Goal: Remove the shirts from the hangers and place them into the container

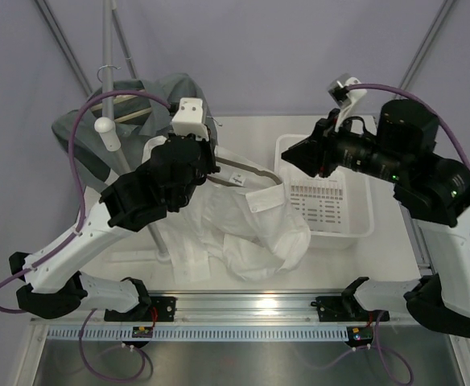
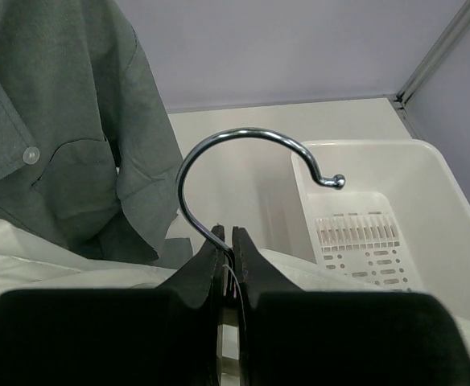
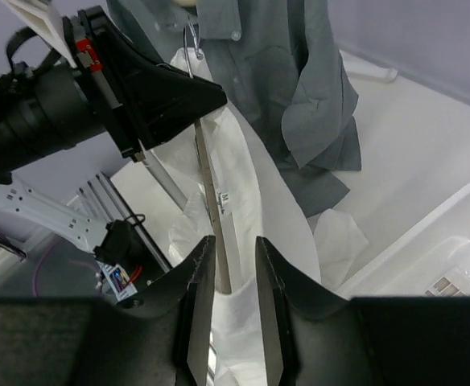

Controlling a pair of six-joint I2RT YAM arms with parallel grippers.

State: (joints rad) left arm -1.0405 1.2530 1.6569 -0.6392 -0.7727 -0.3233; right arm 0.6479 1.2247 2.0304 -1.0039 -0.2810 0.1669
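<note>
The white shirt (image 1: pixel 251 233) hangs on a light-wood hanger (image 1: pixel 247 173) over the middle of the table, its lower part bunched on the surface. My left gripper (image 2: pixel 228 241) is shut on the base of the hanger's metal hook (image 2: pixel 251 138). My right gripper (image 3: pixel 235 249) is partly open, just short of the hanger's right end. The wooden arm's end is still beyond the fingertips, with white shirt (image 3: pixel 279 217) cloth behind it. The grey-green shirt (image 1: pixel 162 92) hangs at the back left. The container (image 1: pixel 356 232), a white basket, stands on the right with nothing in it.
A metal pole (image 1: pixel 110 48) with a white knob (image 1: pixel 108 133) rises at the back left, next to the grey-green shirt (image 3: pixel 299 88). My left arm (image 3: pixel 138 96) fills the upper left of the right wrist view. The container's rim (image 3: pixel 428 241) lies below the right gripper.
</note>
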